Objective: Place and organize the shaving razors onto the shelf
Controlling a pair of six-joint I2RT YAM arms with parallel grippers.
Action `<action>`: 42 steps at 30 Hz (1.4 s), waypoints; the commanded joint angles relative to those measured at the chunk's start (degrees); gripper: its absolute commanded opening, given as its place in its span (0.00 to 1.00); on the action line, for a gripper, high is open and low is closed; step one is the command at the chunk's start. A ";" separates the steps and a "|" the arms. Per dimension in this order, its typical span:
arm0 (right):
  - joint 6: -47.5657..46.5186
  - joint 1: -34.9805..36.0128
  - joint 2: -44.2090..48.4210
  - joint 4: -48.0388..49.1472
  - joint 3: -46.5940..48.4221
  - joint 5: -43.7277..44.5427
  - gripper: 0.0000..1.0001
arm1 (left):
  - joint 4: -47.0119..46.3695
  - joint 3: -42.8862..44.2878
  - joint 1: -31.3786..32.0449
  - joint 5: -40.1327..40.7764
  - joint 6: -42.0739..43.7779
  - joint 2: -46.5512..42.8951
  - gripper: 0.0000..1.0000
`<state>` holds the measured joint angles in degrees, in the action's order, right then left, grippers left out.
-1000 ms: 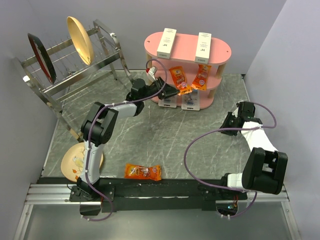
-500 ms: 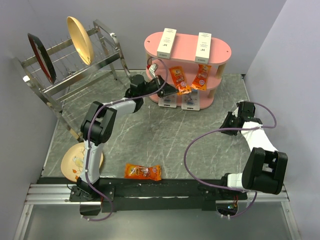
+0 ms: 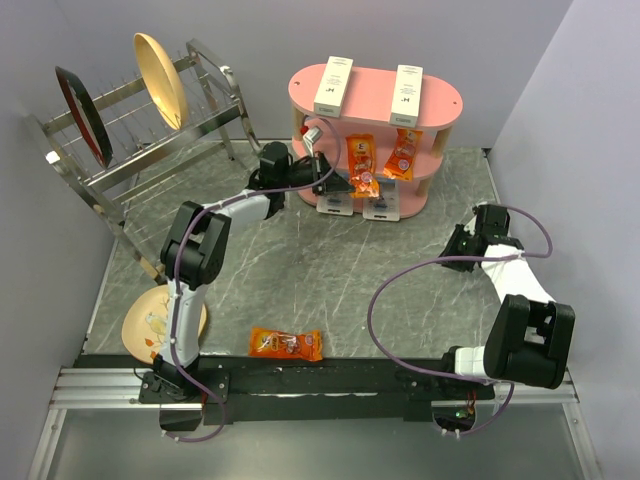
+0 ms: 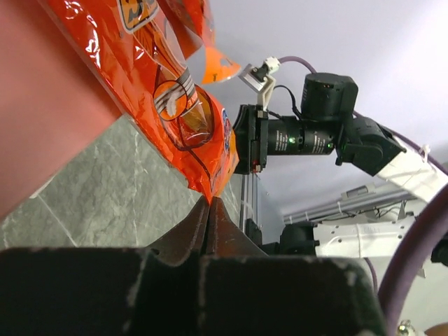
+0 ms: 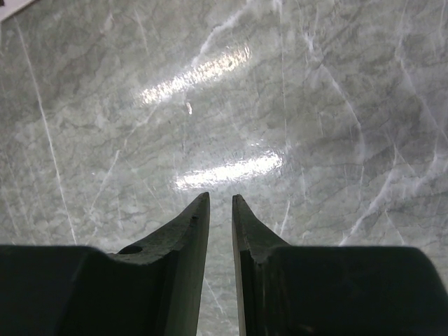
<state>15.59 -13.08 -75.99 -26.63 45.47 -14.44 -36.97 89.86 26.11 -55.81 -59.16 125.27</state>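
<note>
The two shaving razors lie side by side on the bottom board of the pink shelf, partly hidden under the middle board. My left gripper reaches in at the middle board and is shut on the lower corner of an orange snack packet that rests there. The pink shelf board fills the left of the left wrist view. My right gripper hovers low over the bare marble table at the right, its jaws slightly apart with nothing between them.
A second orange packet lies on the middle board and two white boxes on the top board. A wire dish rack with plates stands at the back left. Near the front lie another orange packet and a plate.
My left gripper has closed on the packet's corner and the packet has swung more upright and a little to the right on the middle board. The right arm has not moved.
</note>
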 commanded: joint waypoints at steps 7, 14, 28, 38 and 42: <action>0.49 -0.37 0.84 1.67 -0.47 0.37 0.27 | -2.76 4.79 1.23 -1.76 5.63 0.15 0.03; 0.66 -0.37 1.10 1.93 -0.74 0.55 0.28 | -1.34 4.62 0.26 3.07 6.86 -2.04 0.23; 1.02 -0.37 0.75 2.37 -0.65 0.37 0.28 | -9.86 -3.37 -0.53 6.68 0.37 -7.93 0.46; 1.02 -0.37 1.10 2.20 -0.82 0.90 0.29 | -4.09 -14.34 -0.36 3.17 10.36 -16.37 0.31; 1.54 -0.37 1.36 2.90 -1.61 0.64 0.29 | 6.18 -15.78 2.71 3.86 23.44 -18.75 0.01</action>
<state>16.64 -13.08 -75.99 -26.11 44.60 -14.39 -37.95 74.50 25.76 -50.98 -49.58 111.00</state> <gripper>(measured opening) 0.285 0.055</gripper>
